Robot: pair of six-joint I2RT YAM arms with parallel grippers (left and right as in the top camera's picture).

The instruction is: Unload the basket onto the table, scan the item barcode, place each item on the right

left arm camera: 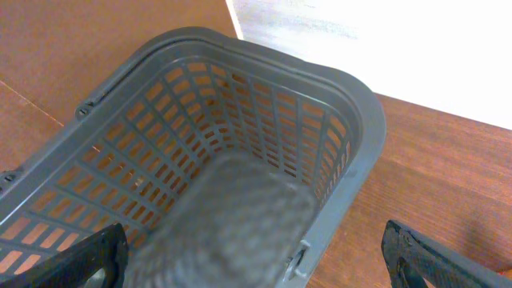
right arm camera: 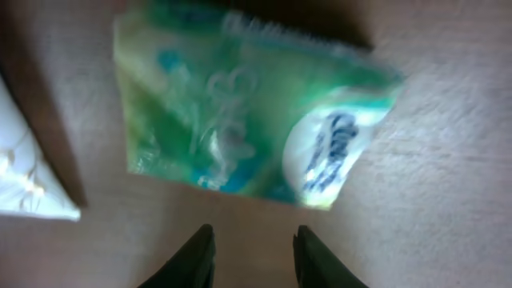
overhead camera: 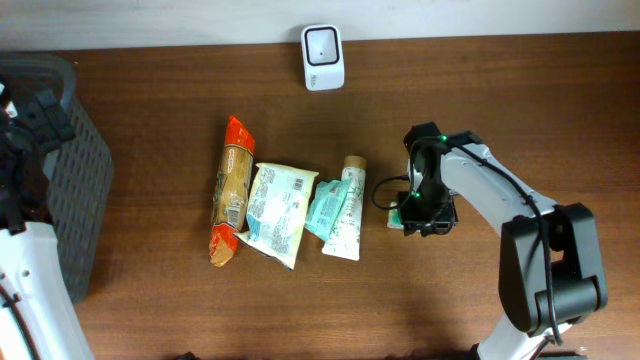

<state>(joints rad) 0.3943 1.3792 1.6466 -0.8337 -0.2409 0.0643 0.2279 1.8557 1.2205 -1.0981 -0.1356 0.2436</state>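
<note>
A green and white tissue packet [right arm camera: 240,128] lies flat on the brown table in the right wrist view, just beyond my right gripper [right arm camera: 252,240]. Its jaws stand a little apart with only bare table between them. From overhead, the right gripper [overhead camera: 420,212] points down at the table right of the item row and covers most of that packet. The white barcode scanner [overhead camera: 322,57] stands at the back edge. My left gripper [left arm camera: 264,260] hangs wide open over the grey basket [left arm camera: 352,112] and holds nothing.
In a row at mid-table lie an orange snack pack [overhead camera: 232,190], a yellow-white pouch [overhead camera: 275,212], a teal packet [overhead camera: 327,208] and a white tube [overhead camera: 345,210]. The basket [overhead camera: 75,190] fills the left edge. A white item's corner [right arm camera: 24,184] lies left of the packet.
</note>
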